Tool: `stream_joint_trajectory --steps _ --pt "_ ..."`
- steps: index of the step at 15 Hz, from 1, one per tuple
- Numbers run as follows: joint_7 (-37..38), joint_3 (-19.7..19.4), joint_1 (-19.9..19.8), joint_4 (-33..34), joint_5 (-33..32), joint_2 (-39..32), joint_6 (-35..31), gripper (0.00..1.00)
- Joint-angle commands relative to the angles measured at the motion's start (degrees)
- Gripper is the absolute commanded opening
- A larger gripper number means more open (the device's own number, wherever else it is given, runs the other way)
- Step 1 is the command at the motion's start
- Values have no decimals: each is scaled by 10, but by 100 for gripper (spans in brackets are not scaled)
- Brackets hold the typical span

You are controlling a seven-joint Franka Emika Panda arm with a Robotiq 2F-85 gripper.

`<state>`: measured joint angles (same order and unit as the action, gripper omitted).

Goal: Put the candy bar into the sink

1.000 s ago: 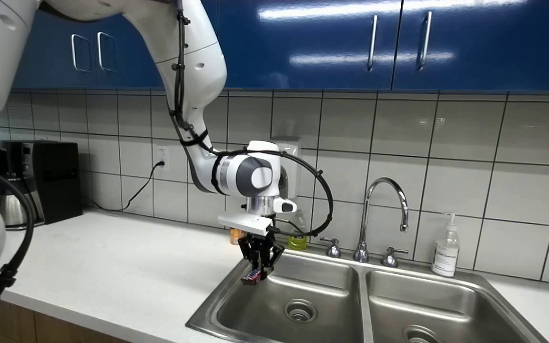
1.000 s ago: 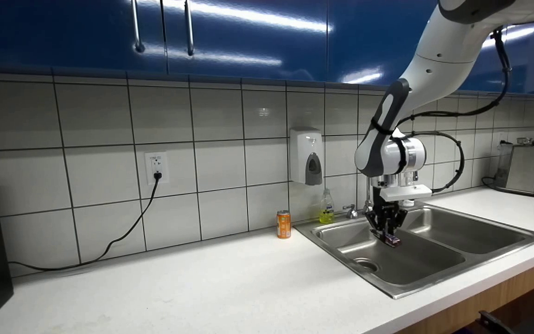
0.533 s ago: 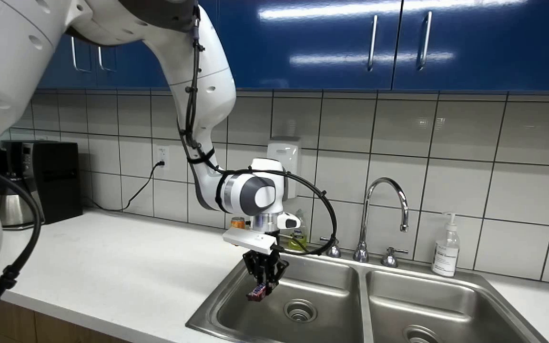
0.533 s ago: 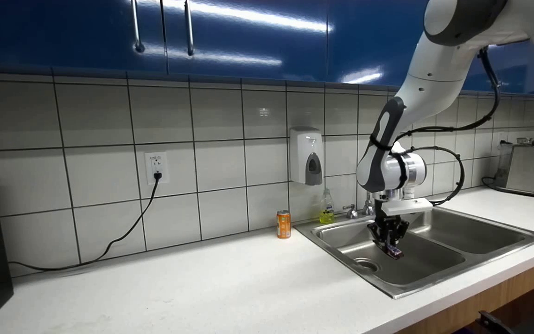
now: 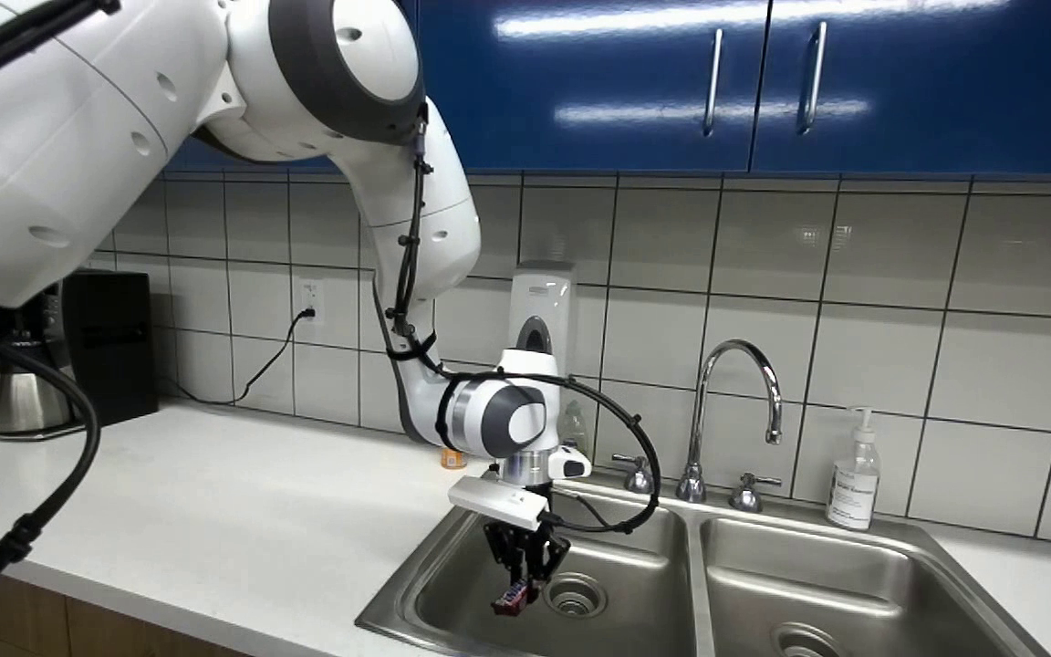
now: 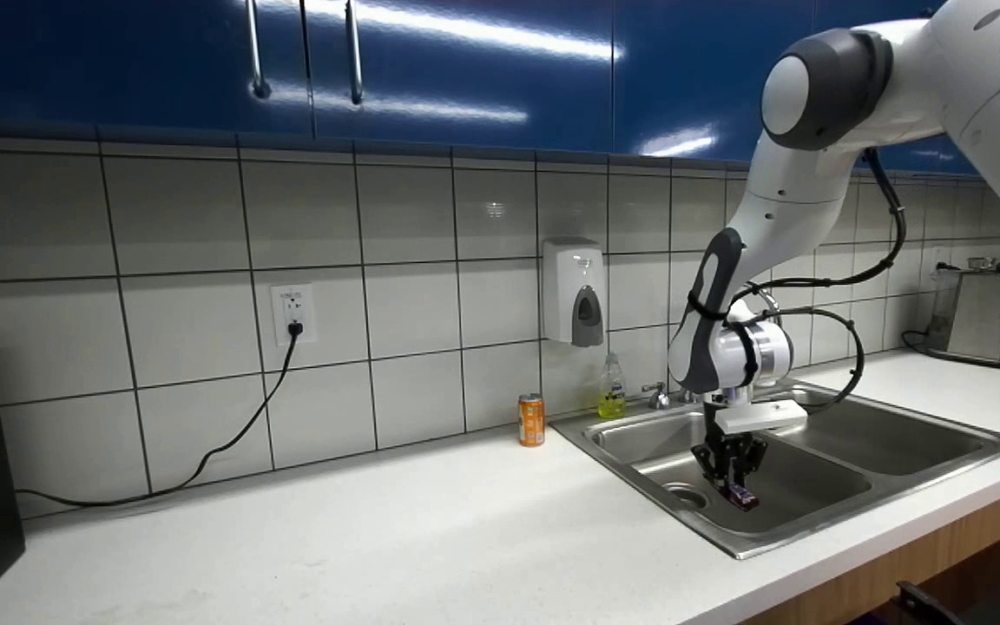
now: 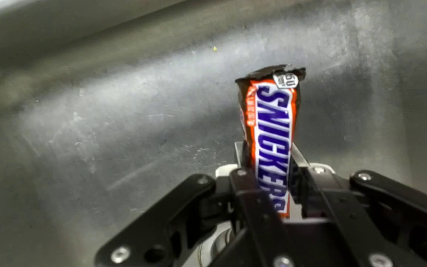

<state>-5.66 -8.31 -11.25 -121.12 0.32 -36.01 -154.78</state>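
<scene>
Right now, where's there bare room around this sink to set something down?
Bare: the counter between the black machine and the sink, in front of the orange can. Crowded: the sink's back edge, with faucet and pump bottle, and the basin under the gripper and candy bar. The other basin looks bare.

The arm (image 5: pixel 443 214) is white with dark grey joint covers (image 5: pixel 311 64) and strapped-on black cables (image 5: pixel 413 210), the claw (image 7: pixel 271 157) black with silvery screws (image 7: pixel 120 254) and, though blurred, apparently metal fingertips (image 7: pixel 299 155).

The candy bar (image 7: pixel 274 126) carries the brand name SNICKERS in purple capitals on white.
</scene>
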Motion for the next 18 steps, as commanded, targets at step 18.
stream_joint_trajectory --steps 18 --pt "3 6 -20 44 4 -58 -29 7"
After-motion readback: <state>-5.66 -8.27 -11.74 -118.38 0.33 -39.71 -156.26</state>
